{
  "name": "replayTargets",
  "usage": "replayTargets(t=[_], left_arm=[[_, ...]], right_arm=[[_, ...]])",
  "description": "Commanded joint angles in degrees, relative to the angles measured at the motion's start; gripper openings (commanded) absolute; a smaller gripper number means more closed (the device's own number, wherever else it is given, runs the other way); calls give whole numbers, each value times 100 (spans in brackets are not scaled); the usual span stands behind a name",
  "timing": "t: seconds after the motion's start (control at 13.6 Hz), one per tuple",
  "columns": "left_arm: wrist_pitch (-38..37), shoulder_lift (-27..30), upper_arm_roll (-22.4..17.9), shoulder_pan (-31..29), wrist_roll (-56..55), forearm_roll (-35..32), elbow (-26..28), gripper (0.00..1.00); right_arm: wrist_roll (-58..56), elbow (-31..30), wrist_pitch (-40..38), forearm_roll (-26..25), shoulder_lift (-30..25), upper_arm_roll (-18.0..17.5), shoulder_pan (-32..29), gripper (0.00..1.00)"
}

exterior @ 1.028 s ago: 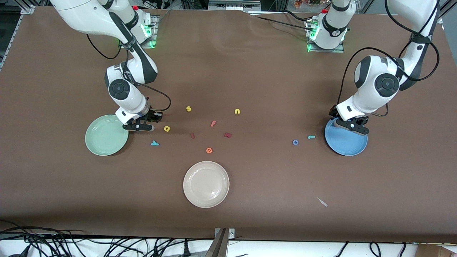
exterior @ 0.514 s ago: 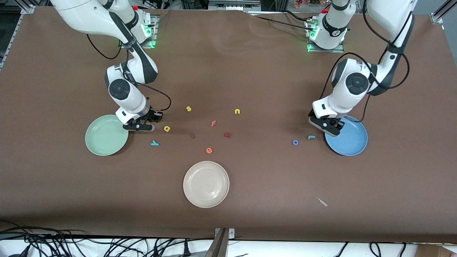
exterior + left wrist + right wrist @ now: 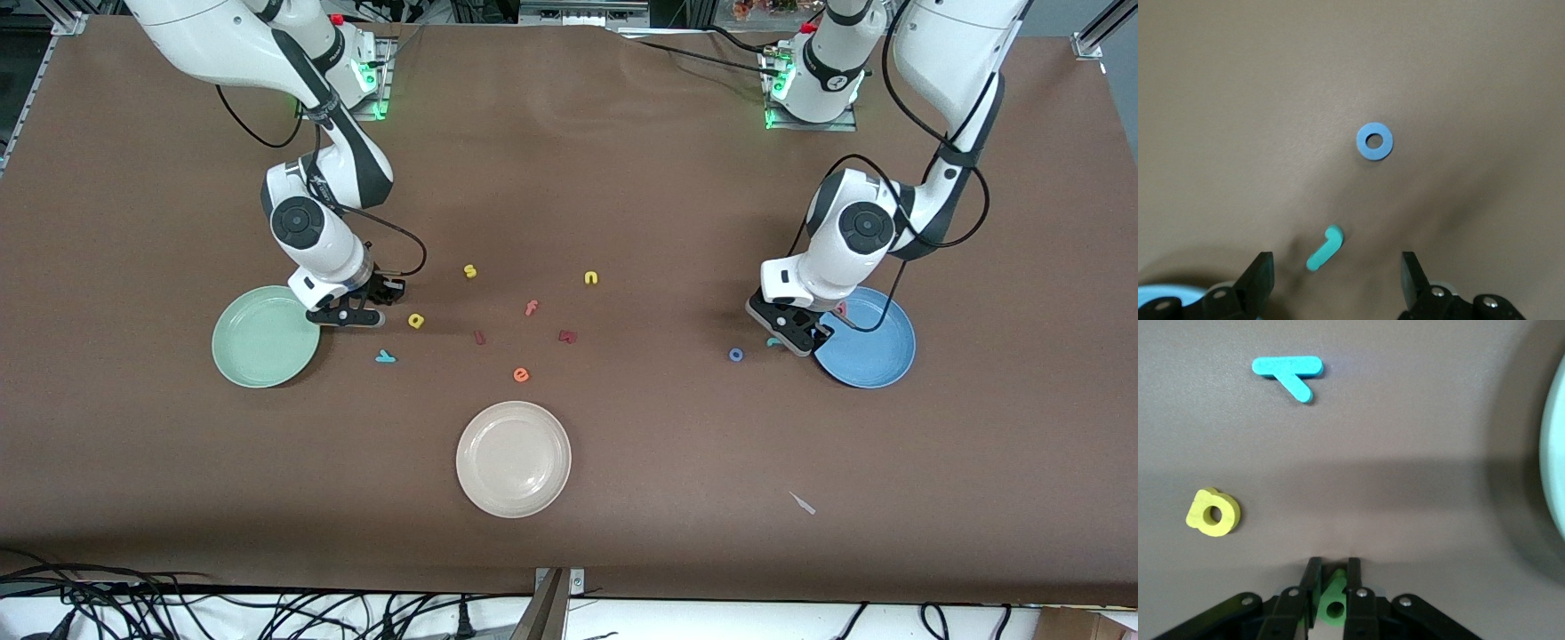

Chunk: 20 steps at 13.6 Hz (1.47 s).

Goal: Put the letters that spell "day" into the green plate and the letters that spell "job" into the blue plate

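Front view, right arm's end: I see the right gripper low on the surface, between the green plate and the yellow a; the teal y lies nearer the camera.
Front view, left arm's end: I see the left gripper low over the teal j, just beside the blue plate; the blue o lies beside it toward the middle.
Front view, blue plate: something reddish shows at its rim; I cannot tell what.
Left wrist view: my fingers are spread wide, the j between them, untouched; the o lies apart.
Right wrist view: my fingers are pressed onto the green d, pinching it; the a and y lie loose.
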<state>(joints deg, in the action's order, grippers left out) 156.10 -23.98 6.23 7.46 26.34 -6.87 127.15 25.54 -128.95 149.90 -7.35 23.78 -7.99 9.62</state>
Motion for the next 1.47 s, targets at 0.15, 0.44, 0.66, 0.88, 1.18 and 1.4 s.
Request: replayTargets(t=[0.15,0.44,0.66,0.88,1.18,1.4], left_arm=[[192,-299,-113,36,346,-86,-208,85],[263,-396,-139,36,346,-60,-208,84],[263,-432,-148,36,346,-51,-208,73],[263,-432,-148,36,337,-25,-208,32],[237,-405,-166,36,267,45,-199,3],[45,-117,-244,27,240,45,-199,0]], right_arm=[[3,125,4,-74,259,-1,-48,16],[-23,160,4,-74,250,-1,-48,14],[12,598,-783,-48,233,8,-57,25],[56,696,-1033,-21,189,-1,-48,36],[468,661,-1121,5,57,-27,-39,55],[513,451,-1086,5,-101,-28,-39,60]])
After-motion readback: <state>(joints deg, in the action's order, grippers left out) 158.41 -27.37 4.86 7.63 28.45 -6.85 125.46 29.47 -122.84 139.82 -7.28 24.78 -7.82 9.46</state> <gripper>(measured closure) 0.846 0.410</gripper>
